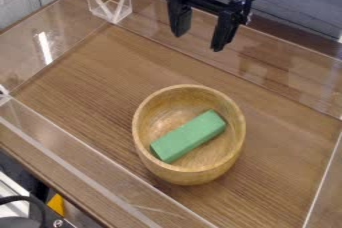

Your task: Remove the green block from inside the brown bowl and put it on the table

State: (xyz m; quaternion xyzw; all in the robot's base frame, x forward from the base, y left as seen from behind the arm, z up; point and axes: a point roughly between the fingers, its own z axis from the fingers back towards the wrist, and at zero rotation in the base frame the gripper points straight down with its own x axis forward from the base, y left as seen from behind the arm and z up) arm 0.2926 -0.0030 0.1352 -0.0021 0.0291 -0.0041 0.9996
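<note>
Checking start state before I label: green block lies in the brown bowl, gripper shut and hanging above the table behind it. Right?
One thing is off: the gripper is open, not shut; the camera view shows its fingers spread apart. The rest holds: the green block lies in the brown bowl, and the gripper hangs above the table behind it.
</note>
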